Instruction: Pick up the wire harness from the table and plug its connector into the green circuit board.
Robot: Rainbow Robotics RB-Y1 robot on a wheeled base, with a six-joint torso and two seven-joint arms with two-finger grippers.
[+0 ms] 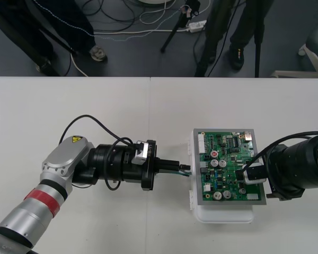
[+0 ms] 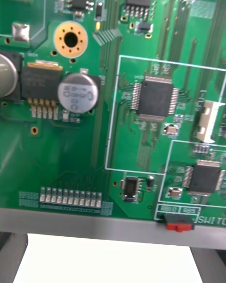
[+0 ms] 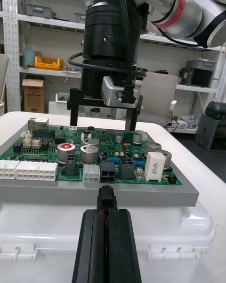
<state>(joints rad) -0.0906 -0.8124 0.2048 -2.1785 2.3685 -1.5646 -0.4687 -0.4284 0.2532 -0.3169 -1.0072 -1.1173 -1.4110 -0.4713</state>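
**Left gripper holds the plug at the board's edge**

We see the left arm reaching in low and level across the table (image 1: pixel 95 111), its wrist pointing straight at the left side of the green circuit board (image 1: pixel 230 159). The left gripper (image 1: pixel 184 170) is clenched on the wire harness (image 1: pixel 172 169). Its thin wires run back along the fingers (image 3: pixel 92 245), and the small black plug (image 3: pixel 107 197) sticks out from the tips.

The plug sits just short of the board's near edge. It is in line with a black connector (image 3: pixel 108 172) there and is not seated in it.

The right arm comes in from the right, with the right gripper (image 1: pixel 250 174) upright just beyond the board's far edge. Its fingers (image 3: pixel 73 108) stand apart with nothing between them, their tips down past that edge.

The board lies on its white base (image 1: pixel 222 216). White connectors (image 3: pixel 28 170) and round capacitors (image 3: pixel 88 153) flank the black connector, and the way from plug to connector is clear.
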